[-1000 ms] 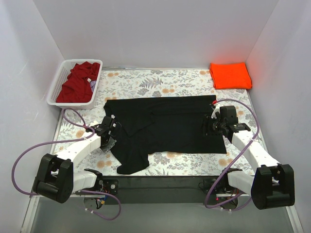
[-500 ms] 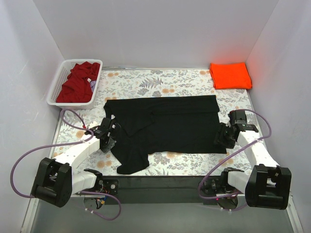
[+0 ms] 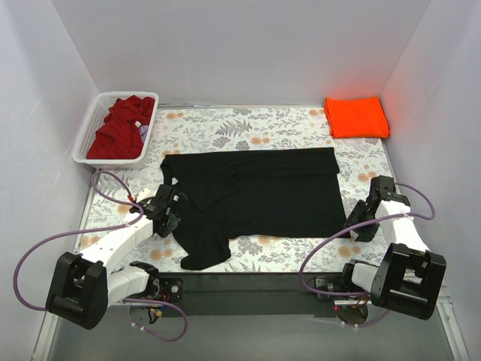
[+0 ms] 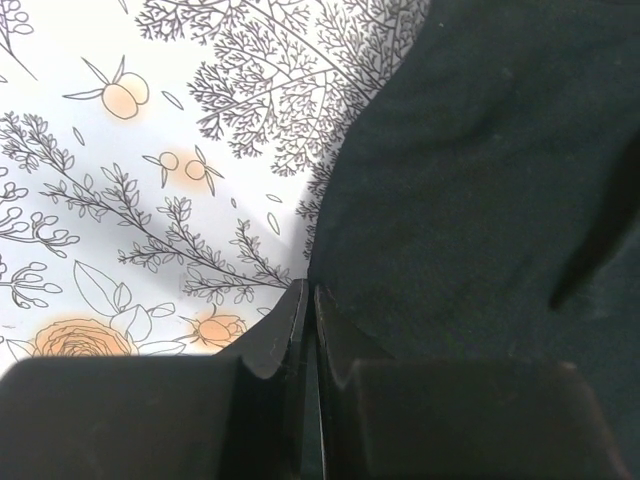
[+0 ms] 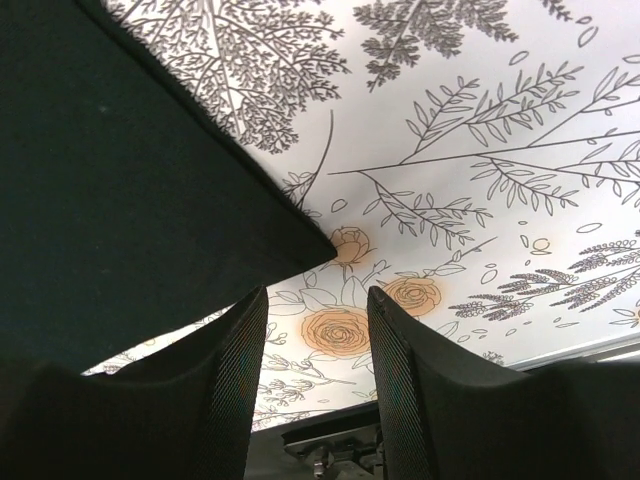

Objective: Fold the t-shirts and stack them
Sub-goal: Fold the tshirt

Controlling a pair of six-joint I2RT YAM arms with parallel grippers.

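The right arm has pulled back toward the table's right near corner since a second ago, when it reached over the right hem of the black t-shirt [image 3: 255, 199]. The right gripper [image 3: 359, 224] now sits off the cloth, just beyond the shirt's near right corner, and its fingers stand apart with the flowered table [image 3: 248, 124] showing between them in the right wrist view. The shirt itself has not shifted. The left gripper [image 3: 167, 214] has stayed at the shirt's left edge, beside the sleeve. In the left wrist view its fingers are pressed together with only a thin slit between them, the tips right at the border of the cloth; whether any fabric is pinched there cannot be told. The white slatted basket [image 3: 89, 131] stands at the far left corner and holds the dark red t-shirt [image 3: 120, 129], bunched up and filling most of it. The black t-shirt lies spread in the middle of the table, lengthwise from left to right. Its far part is folded over into a flat band, its right hem is straight, and one sleeve trails toward the near edge on the left. The orange t-shirt [image 3: 356, 116] rests folded into a neat rectangle at the far right corner, well apart from the black one.
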